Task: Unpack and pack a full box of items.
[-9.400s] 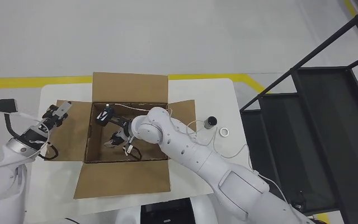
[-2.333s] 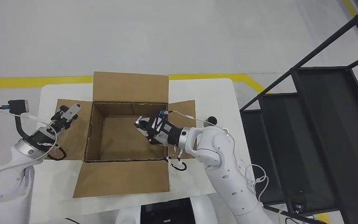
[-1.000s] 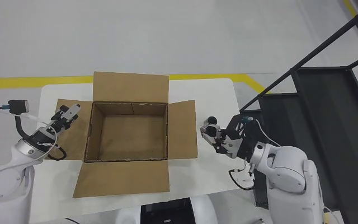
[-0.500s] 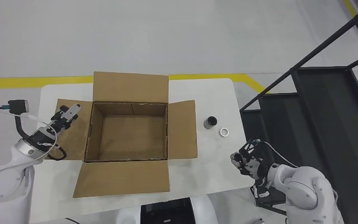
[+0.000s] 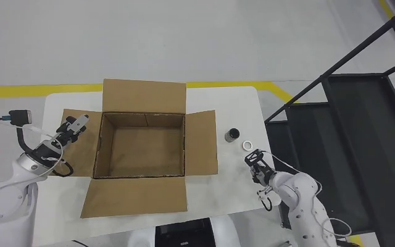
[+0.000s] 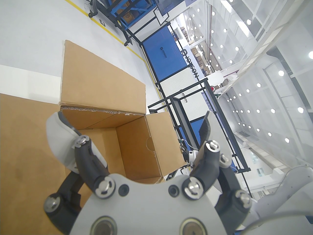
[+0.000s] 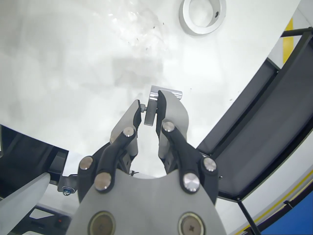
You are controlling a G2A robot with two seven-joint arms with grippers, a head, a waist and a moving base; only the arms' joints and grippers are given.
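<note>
**Holding a small metal part off to the right of the open box**

Got the box (image 5: 142,153) sitting open in the middle of the table (image 5: 228,102). All four flaps folded out flat, bare cardboard floor showing inside.

Found the right gripper (image 7: 150,105) low over the table near its right edge, past the box's right flap and well apart from it. Pinching a small silver metal part (image 7: 171,93) between the pads, jaws closed down tight on it, with a short bar end poking out beyond the fingertips. Can't tell whether it touches the table or hangs just above it.

Spotted two loose bits close by. First a white ring (image 5: 247,146), lying flat on the table near the right gripper, on the side away from the robot. Then a short black cylinder (image 5: 232,134), standing upright between the ring and the box's right flap. Near each other, not touching.

Over on the other side, got the left gripper (image 5: 74,123) hanging above the outer end of the box's left flap, jaws spread wide open. Looking from its wrist view, straight across that flap and into the box's far corner.

Also got dark metal steps (image 5: 333,136) just off the table's right side.
</note>
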